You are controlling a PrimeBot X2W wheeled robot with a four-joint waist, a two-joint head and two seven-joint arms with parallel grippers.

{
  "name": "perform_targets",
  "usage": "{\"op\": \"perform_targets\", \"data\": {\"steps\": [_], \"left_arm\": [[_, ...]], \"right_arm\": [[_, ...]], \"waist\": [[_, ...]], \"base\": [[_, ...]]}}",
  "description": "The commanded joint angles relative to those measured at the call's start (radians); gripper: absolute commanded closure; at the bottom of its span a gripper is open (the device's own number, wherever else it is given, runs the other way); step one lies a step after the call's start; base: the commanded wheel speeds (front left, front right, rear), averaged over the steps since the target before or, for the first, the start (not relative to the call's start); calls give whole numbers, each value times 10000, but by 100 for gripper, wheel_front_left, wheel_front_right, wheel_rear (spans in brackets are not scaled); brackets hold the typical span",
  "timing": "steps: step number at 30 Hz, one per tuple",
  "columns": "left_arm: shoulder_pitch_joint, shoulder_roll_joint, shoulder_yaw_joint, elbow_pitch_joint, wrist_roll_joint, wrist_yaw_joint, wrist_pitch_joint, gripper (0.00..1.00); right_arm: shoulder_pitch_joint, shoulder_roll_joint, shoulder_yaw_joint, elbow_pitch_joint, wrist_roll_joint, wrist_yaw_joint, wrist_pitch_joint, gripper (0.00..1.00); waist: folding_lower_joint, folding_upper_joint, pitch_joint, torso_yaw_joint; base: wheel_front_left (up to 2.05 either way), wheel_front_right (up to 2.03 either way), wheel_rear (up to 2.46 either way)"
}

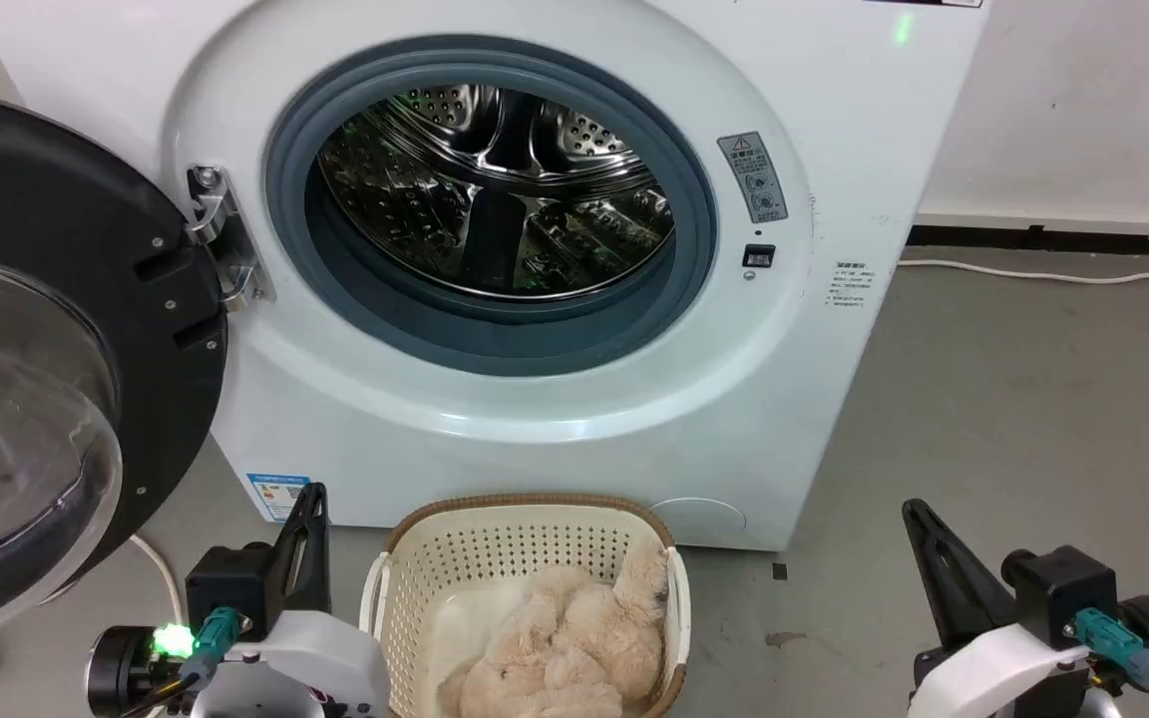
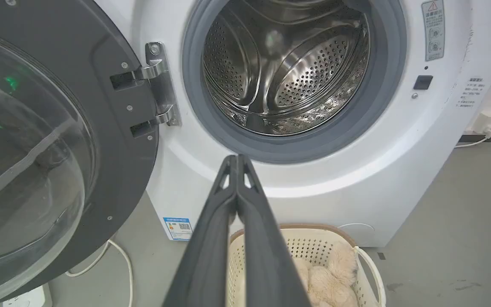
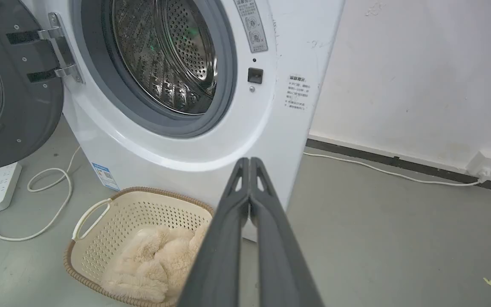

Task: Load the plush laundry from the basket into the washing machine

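White washing machine [image 1: 555, 419] stands with its black-rimmed door [image 1: 56, 199] swung open to the left. On the grey floor [image 1: 1013, 419] before it sits the cream basket [image 1: 495, 543], holding the beige plush laundry [image 1: 574, 638]. The left pincer [image 2: 237, 161] and right pincer [image 3: 249, 163] hover either side of it, each pressed fully closed, gripping nothing.

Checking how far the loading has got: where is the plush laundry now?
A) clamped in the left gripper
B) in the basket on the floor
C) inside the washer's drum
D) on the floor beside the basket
B: the plush laundry lies in the basket before the washing machine, whose drum shows bare steel; the left gripper is shut on nothing.
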Motion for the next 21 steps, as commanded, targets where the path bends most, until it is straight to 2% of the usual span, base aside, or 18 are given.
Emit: {"op": "perform_targets", "data": {"steps": [1,21], "left_arm": [[143,-3,3,-43,87,-43,3,100],[143,-3,3,-43,87,-43,3,100]], "right_arm": [[-116,-2,-16,-37,-76,-7,5,100],[-116,-2,-16,-37,-76,-7,5,100]], "waist": [[0,0,0,0],[0,0,0,0]], "base": [[0,0,0],[0,0,0]]}}
